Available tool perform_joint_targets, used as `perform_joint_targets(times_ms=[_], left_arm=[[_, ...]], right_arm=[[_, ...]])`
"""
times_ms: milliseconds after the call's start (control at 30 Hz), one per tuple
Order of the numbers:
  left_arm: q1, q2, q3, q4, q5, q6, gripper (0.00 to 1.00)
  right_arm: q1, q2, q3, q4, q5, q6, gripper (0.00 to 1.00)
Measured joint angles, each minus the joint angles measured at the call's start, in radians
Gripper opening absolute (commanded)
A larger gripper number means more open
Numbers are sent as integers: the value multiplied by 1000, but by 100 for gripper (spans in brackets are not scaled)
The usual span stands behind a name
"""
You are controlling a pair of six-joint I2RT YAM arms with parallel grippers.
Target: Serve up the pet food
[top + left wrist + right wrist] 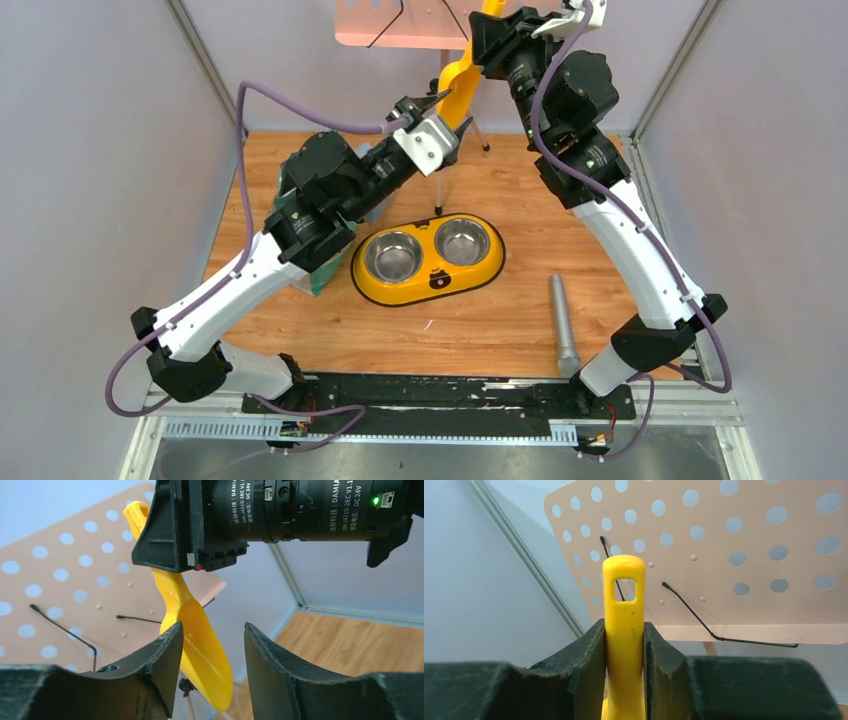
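My right gripper (624,635) is shut on the handle of a yellow plastic scoop (624,605) and holds it high at the back of the table, bowl end hanging down (458,88). My left gripper (212,647) is raised to the scoop's bowl (202,640). Its jaws stand open on either side of the bowl, and the left fingertip (170,650) is close against the bowl's edge. In the top view the left gripper (438,100) sits just left of the scoop. No pet food shows in any view. A green bag (322,283) lies mostly hidden under the left arm.
A yellow double feeder (428,285) with two bare steel bowls sits mid-table. A grey metal cylinder (563,320) lies at the front right. A pink perforated stand (400,28) with thin legs rises at the back, close behind the scoop. Walls close in both sides.
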Motion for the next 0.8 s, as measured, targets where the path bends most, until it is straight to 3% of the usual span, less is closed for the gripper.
perform_joint_targets(times_ms=[233,367,633,800], left_arm=[[-23,3,-84,161,-87,239,49],[-23,6,-95,209,-135,347,37],[-20,23,-97,242,-204,489,42],[-8,58,-97,275,-232,561,20]], right_arm=[[47,9,24,3,71,42,0],[55,9,40,3,84,57,0],[55,9,60,-13,85,123,0],[55,9,68,-56,77,196,0]])
